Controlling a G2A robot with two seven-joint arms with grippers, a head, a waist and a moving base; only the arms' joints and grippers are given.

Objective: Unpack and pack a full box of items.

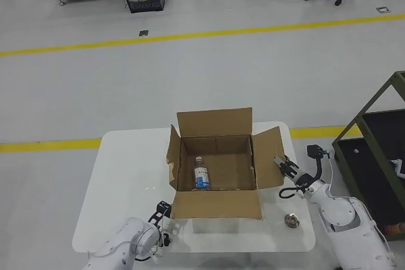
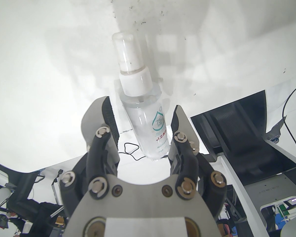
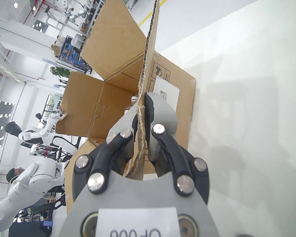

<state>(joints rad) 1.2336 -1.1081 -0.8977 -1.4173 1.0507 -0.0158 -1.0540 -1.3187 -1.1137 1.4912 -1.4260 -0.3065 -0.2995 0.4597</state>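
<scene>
A: Nearest the robot, the left jaws stand released astride the spray bottle [image 2: 143, 114], with a sliver of gap on each side. The spray bottle lies on its side on the bench [image 2: 39, 50], and its base seems close to the front edge.

B: That is the weak spot. The plastic is round and slick. If the jaws close off-centre, one pad probably strikes first and the bottle rolls or squirts out, perhaps over the edge.

A: The cap points away from the wrist, so the grip would land low on the body.

B: Then the cap end may droop once it is lifted and catch the box wall on the way in.

A: Along the same front edge sits a small round thing [image 1: 292, 220], near the right arm.

B: A careless swing of that arm could knock it off the bench.

A: Beyond it, the right jaws are clenched on the side flap [image 1: 266, 155] of the box [image 1: 216, 204].

B: The cardboard looks ragged where it is pinched, so a hard pull could tear it. The box also looks light, with only one other bottle [image 1: 201, 174] lying on its floor. A tug might drag or tip the whole box instead of just holding the flap back.
</scene>
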